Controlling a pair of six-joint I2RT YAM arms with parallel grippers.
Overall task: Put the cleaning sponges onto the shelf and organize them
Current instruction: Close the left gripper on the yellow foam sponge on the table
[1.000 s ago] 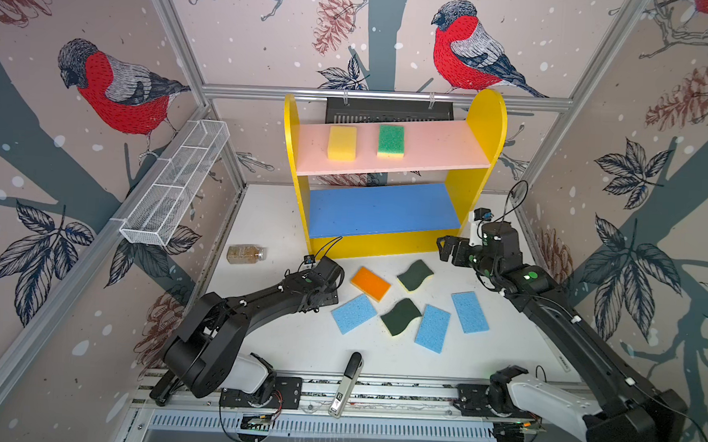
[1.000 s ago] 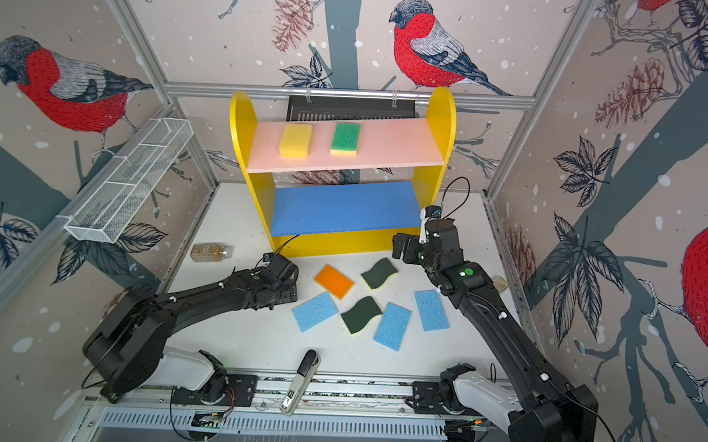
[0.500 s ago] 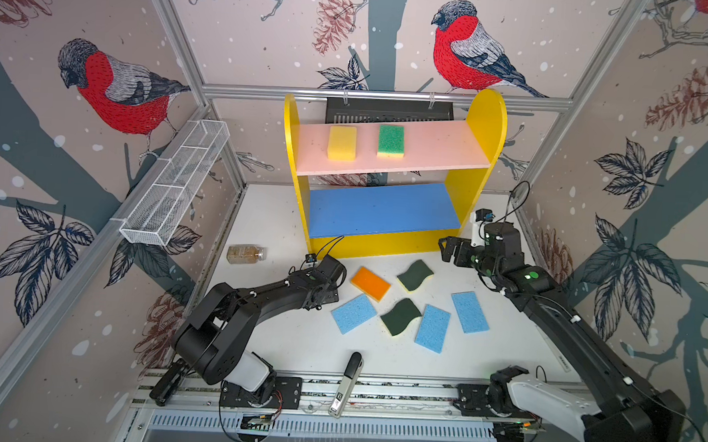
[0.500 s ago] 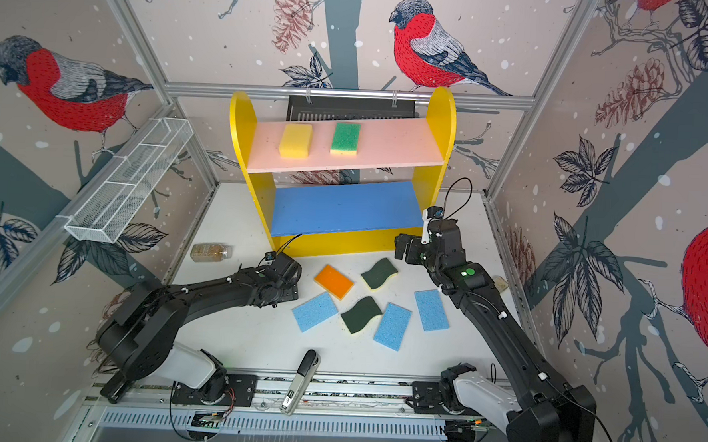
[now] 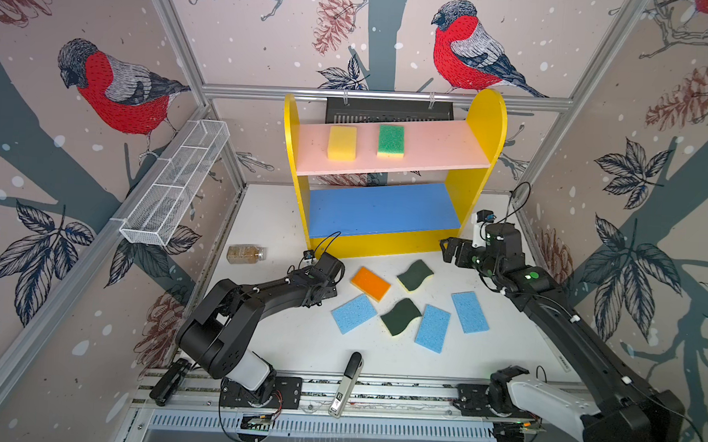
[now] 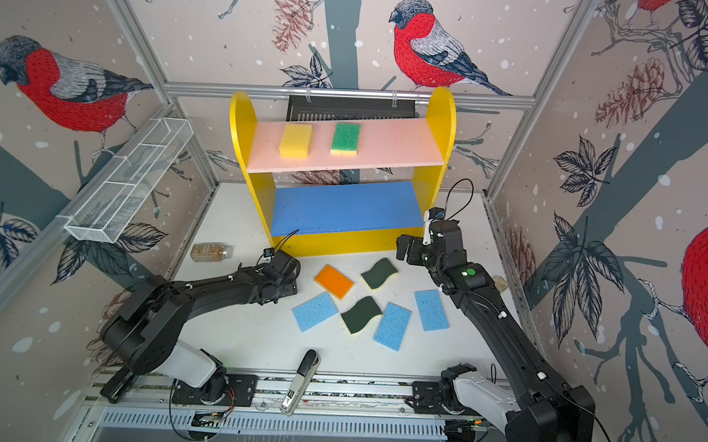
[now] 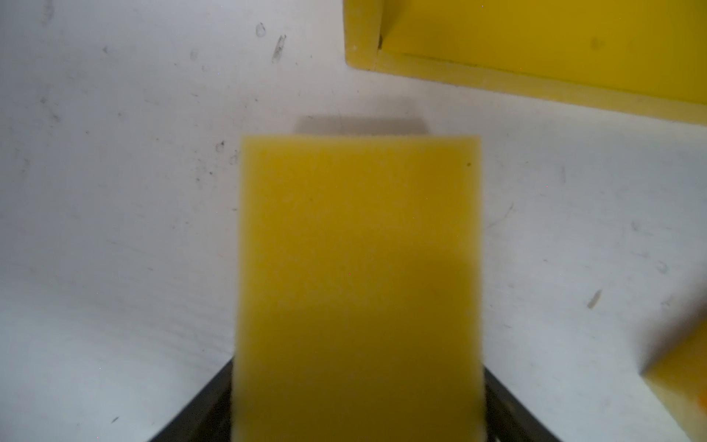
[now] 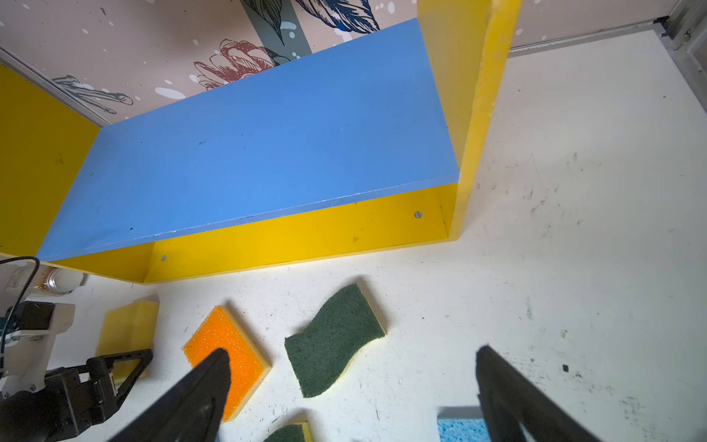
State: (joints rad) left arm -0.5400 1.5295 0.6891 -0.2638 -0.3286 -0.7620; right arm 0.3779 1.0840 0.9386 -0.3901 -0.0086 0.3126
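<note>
Jaws of the left gripper hang low over the tabletop (image 5: pixel 304 344) before the shelf (image 5: pixel 480 124). Right gripper (image 8: pixel 354 348) is held high by the shelf's right side, spread wide and empty, well apart from the yellow sponge (image 7: pixel 359 248). Left gripper (image 7: pixel 357 363) is the nearer: its jaws flank that sponge's long sides, the long axis running straight ahead between them on the tabletop near the shelf's left foot; whether they pinch yet, I cannot tell.

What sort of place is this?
Probably a lab robot cell, not a home: aluminium frame holding bird-print panels, two arms bolted to a front rail, and a small shelf with sponges scattered before it.
</note>
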